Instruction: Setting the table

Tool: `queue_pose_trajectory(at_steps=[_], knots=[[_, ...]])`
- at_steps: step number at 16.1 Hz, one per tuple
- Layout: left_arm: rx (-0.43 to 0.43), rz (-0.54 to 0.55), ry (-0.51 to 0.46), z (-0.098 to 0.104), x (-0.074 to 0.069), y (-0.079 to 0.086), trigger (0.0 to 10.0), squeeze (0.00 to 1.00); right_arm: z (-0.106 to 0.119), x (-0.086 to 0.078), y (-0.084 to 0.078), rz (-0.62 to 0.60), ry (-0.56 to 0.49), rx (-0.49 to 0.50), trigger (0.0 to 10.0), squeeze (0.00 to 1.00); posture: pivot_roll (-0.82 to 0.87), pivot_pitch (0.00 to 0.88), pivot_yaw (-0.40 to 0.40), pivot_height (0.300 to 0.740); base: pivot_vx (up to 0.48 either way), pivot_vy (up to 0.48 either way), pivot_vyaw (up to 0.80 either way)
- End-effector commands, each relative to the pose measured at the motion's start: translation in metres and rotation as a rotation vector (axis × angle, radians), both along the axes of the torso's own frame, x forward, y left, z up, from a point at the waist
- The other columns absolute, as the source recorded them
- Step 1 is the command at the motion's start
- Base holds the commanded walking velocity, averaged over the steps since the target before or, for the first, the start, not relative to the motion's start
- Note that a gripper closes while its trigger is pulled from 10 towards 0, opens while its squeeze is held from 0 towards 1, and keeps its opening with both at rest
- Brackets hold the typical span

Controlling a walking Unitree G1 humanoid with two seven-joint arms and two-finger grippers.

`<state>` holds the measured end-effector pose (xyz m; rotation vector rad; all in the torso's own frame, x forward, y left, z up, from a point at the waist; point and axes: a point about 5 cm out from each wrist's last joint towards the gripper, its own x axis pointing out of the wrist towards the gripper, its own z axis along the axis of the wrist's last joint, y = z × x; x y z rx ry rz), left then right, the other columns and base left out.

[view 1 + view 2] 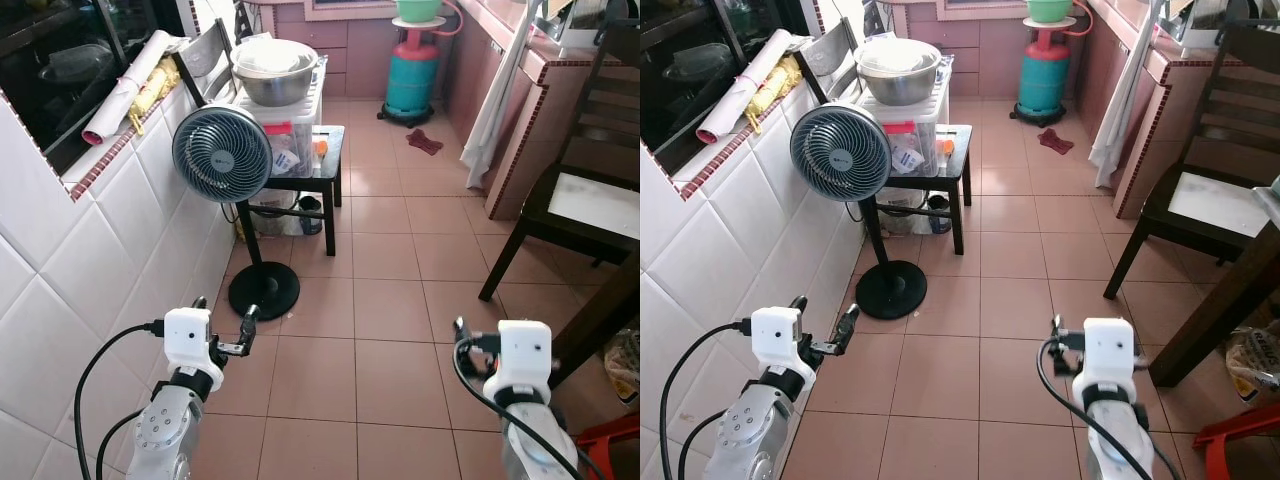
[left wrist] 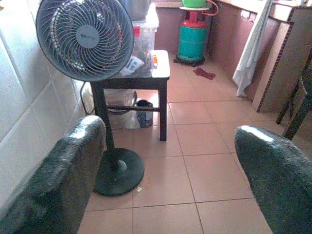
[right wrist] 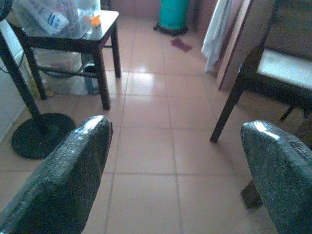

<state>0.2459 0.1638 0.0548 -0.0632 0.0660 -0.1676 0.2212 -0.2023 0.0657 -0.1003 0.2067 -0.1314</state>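
The dark wooden chair with a pale seat [image 1: 590,205] is cut off at the right edge of the head views, and a dark sloping table leg [image 1: 1220,305] beside it runs out of frame, so the table top itself cannot be seen; no tableware for setting can be made out near it. On a second dark chair by the tiled wall stands a clear plastic storage box [image 1: 290,130] whose contents are too cluttered to identify, topped by a large steel mixing bowl [image 1: 275,72] holding stacked pale dishes. Under that chair lie bags and a dark cup, indistinct. The left gripper [image 1: 225,325] is raised over the terracotta tiled floor [image 1: 390,300], fingers spread wide, holding nothing and touching nothing; it points toward the grey round pedestal fan [image 1: 222,153], whose black disc base [image 1: 263,290] sits just beside the white tiled wall [image 1: 90,270]. The right gripper [image 3: 180,170] is likewise spread wide and empty above bare floor; in the head views a dark finger shows to the left of the white wrist housing [image 1: 524,360]. The left wrist view shows the teal gas cylinder [image 2: 191,41] and the white hanging cloth [image 2: 251,48] at the far end. The right wrist view shows the chair's legs more closely.
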Motion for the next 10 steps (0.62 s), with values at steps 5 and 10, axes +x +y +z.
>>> queue_pose_trajectory(at_steps=[5, 10], knots=[[-0.034, -0.018, 0.02, -0.002, -0.002, 0.0, 10.0, 1.0, 0.004, 0.001, 0.004, -0.008, -0.01, 0.067, 10.0, 1.0, -0.1, 0.0, 0.062, 0.74, 0.0, 0.0, 0.0], [0.019, 0.004, 0.083, -0.007, -0.001, 0.003, 10.0, 0.0, 0.001, 0.001, 0.006, 0.01, 0.042, 0.01, 10.0, 0.0, -0.1, 0.0, 0.064, 0.74, 0.0, 0.0, 0.0]])
